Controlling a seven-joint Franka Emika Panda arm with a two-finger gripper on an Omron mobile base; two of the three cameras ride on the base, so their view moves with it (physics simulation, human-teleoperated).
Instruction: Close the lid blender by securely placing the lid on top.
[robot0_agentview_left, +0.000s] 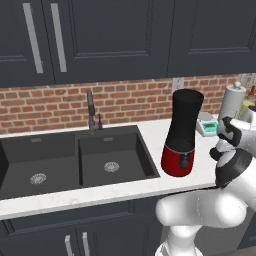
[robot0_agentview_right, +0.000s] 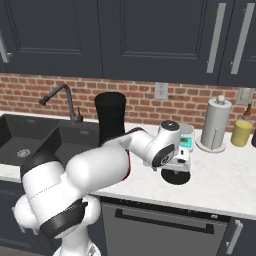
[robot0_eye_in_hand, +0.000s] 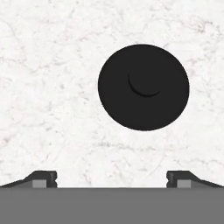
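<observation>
A glossy white robot arm (robot0_agentview_right: 95, 170) made of fat, rounded segments, with dark grey to black bands at the joints. The links look smooth and bulbous, like polished plastic shells. At its end sits a white wrist with a dark round face. The gripper (robot0_eye_in_hand: 112, 178) ends in 2 small dark fingertips (robot0_eye_in_hand: 43, 178) with grey inner pads.

A white marble counter (robot0_agentview_left: 145, 187) runs below a red brick backsplash (robot0_agentview_left: 125, 100) and dark cabinets (robot0_agentview_left: 110, 35). A dark double sink (robot0_agentview_left: 75, 160) is set into the counter at 9 o'clock in the left base view, with a dark faucet (robot0_agentview_left: 91, 112) behind it. At 3 o'clock in the right base view stand a paper towel roll (robot0_agentview_right: 215, 124) and, just beside it, a yellow jar (robot0_agentview_right: 241, 133); a wall outlet (robot0_agentview_right: 160, 90) sits at 12 o'clock
</observation>
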